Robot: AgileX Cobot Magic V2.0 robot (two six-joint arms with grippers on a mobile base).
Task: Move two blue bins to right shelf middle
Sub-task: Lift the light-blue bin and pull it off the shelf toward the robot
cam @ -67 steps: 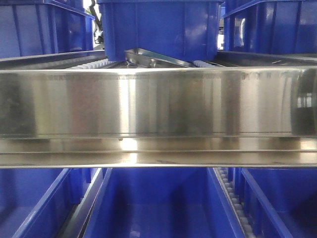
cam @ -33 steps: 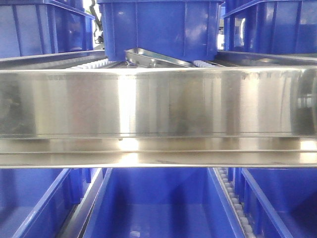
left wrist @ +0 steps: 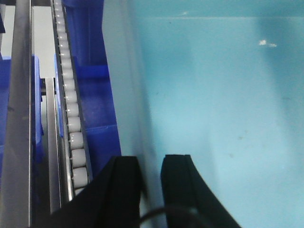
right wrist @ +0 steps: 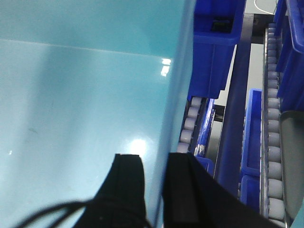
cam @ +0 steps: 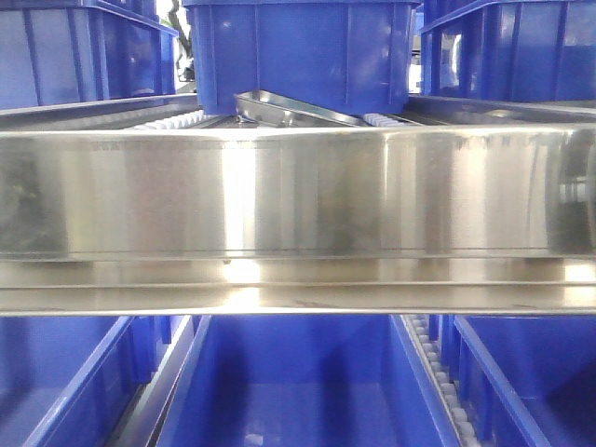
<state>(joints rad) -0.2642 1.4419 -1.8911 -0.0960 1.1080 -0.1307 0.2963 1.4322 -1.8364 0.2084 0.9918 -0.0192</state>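
Note:
In the front view the right shelf's wide steel front rail (cam: 298, 196) runs across the frame, with a blue bin (cam: 303, 56) on the tier behind it. Below the rail I look down into another open blue bin (cam: 298, 386). In the left wrist view my left gripper (left wrist: 151, 164) is shut astride the left wall of a blue bin (left wrist: 218, 95), one finger inside and one outside. My right gripper (right wrist: 156, 161) is shut the same way on the right wall of a blue bin (right wrist: 85, 95). Neither gripper shows in the front view.
More blue bins stand at the upper left (cam: 84, 56) and upper right (cam: 512, 47), and others flank the lower bin. White roller tracks (left wrist: 71, 109) (right wrist: 273, 118) and steel rails run close beside the gripped walls. A tilted steel divider (cam: 289, 110) lies under the upper bin.

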